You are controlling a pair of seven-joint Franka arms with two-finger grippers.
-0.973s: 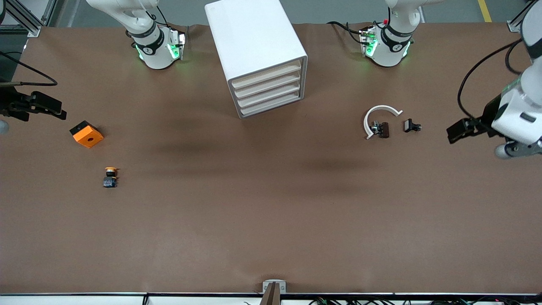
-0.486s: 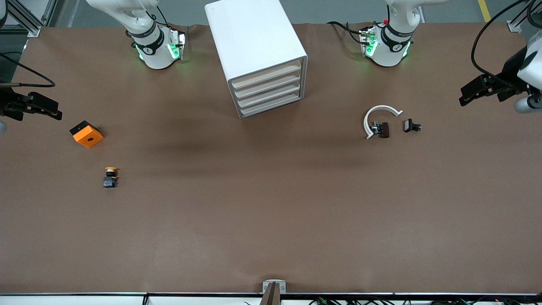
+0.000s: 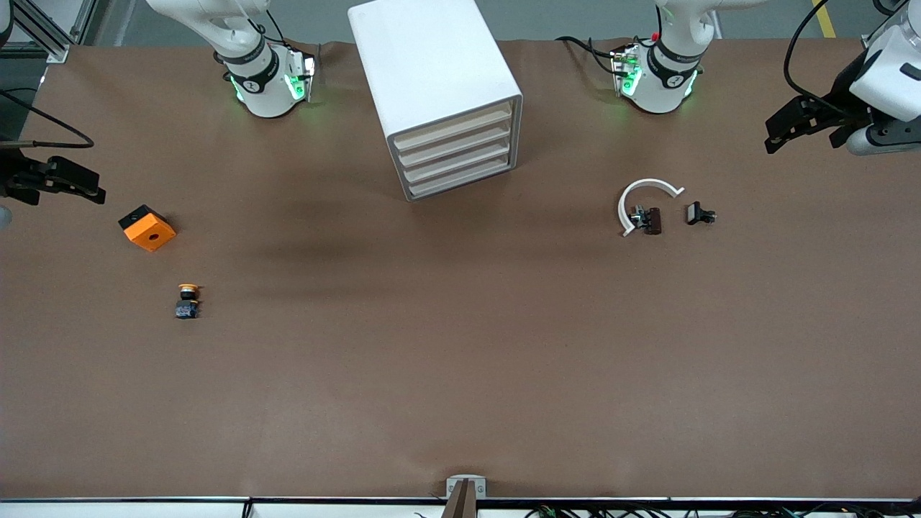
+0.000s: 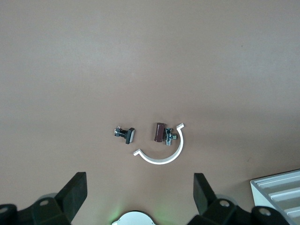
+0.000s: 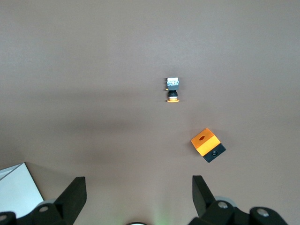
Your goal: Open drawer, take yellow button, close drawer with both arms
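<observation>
Front view: left arm swings up, nothing started

L gripper (image 3: 781,133) has lifted twd its table end since 1 s ago, fingers apart; R gripper (image 3: 90,188) barely shifts, fingers apart. Drawer (image 3: 453,129) shut in cabinet (image 3: 432,65); button (image 3: 188,300) on table nr orange cube (image 3: 147,228). I see wide bare table (image 3: 460,374) for reaching

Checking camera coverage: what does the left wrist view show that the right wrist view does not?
Left wrist only: the white band, the two black clips and the drawers' fronts, past the open left gripper.

Right wrist only: the button and the orange cube, past the open right gripper.

Both: the brown table and a corner of the cabinet.
</observation>
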